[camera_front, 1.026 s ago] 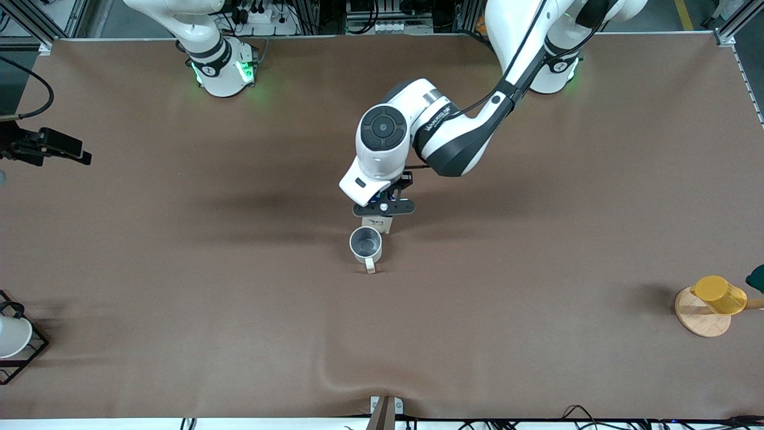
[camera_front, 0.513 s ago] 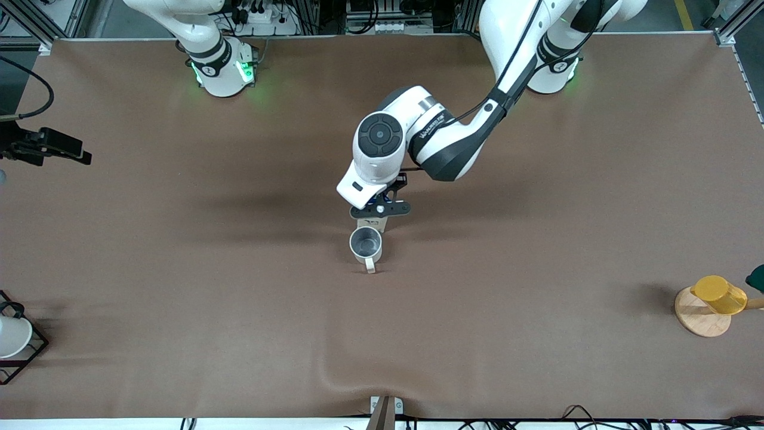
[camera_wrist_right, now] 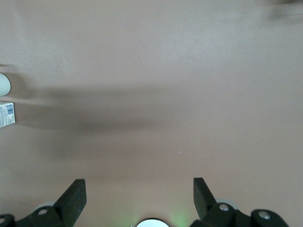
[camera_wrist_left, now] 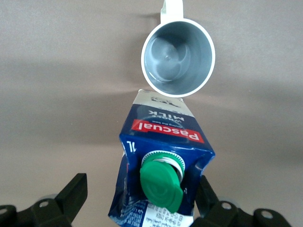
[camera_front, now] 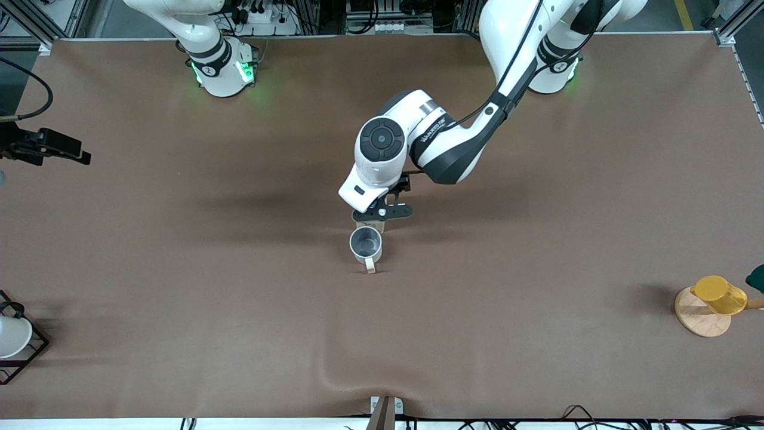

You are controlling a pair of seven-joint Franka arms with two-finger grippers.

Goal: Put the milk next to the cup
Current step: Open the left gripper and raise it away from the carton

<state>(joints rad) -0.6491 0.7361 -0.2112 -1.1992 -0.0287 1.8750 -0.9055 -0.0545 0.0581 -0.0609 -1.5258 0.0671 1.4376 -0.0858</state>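
Note:
The milk (camera_wrist_left: 161, 165), a dark blue carton with a green cap and red logo, stands on the brown table right beside the cup (camera_wrist_left: 178, 56), an off-white mug with a grey inside. In the front view the cup (camera_front: 365, 243) shows plainly. The milk (camera_front: 373, 226) shows only as a sliver, farther from the camera than the cup, under the left gripper (camera_front: 382, 211). The left gripper (camera_wrist_left: 139, 184) is open over the carton, its fingers (camera_wrist_left: 73, 193) spread on either side of it. The right gripper (camera_wrist_right: 139, 191) is open over bare table.
A yellow cup (camera_front: 719, 294) lies on a wooden disc (camera_front: 698, 321) at the left arm's end. A white cup (camera_front: 11, 335) sits in a black wire rack (camera_front: 33, 352) at the right arm's end. A black device (camera_front: 48, 146) juts over that same edge.
The left gripper has opened and let go of the milk, which stays beside the cup. The left arm's hand shifted slightly away from the bases. The right arm has not moved.

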